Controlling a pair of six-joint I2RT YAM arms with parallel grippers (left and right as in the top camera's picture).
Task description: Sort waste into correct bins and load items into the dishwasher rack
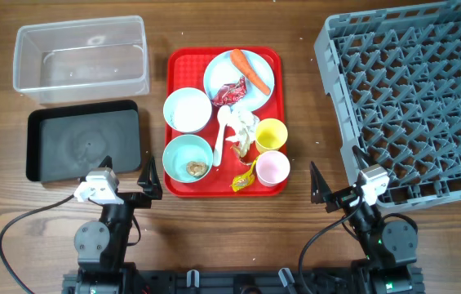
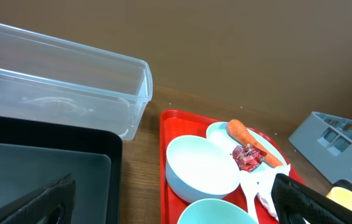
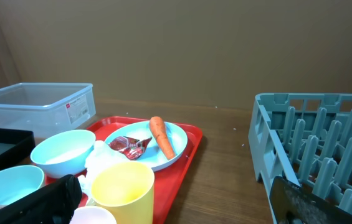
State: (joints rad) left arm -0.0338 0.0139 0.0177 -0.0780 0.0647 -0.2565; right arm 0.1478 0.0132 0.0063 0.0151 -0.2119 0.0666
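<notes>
On the red serving tray [image 1: 275, 65], a pale blue plate [image 1: 256, 64] holds an orange carrot [image 1: 249, 71] and a red wrapper [image 1: 232, 90]. One pale bowl [image 1: 188, 110] looks empty; a teal bowl [image 1: 183, 155] holds a brown lump [image 1: 196, 169]. A white spoon [image 1: 219, 139], crumpled tissue [image 1: 245, 124], a yellow cup [image 1: 270, 135], a pink cup [image 1: 272, 168] and a yellow wrapper [image 1: 243, 178] lie there too. The clear tub [image 1: 79, 57] and black tray [image 1: 83, 143] are empty at left. The grey rack [image 1: 414, 98] is at right. My left gripper [image 1: 126, 174] and right gripper [image 1: 343, 186] are open and empty near the front edge.
Bare wooden table lies between the red tray and the rack [image 3: 313, 155], and in front of the tray. The black tray [image 2: 38, 162] is close to my left gripper [image 2: 172, 208]. The yellow cup [image 3: 123, 186] is close to my right gripper [image 3: 172, 208].
</notes>
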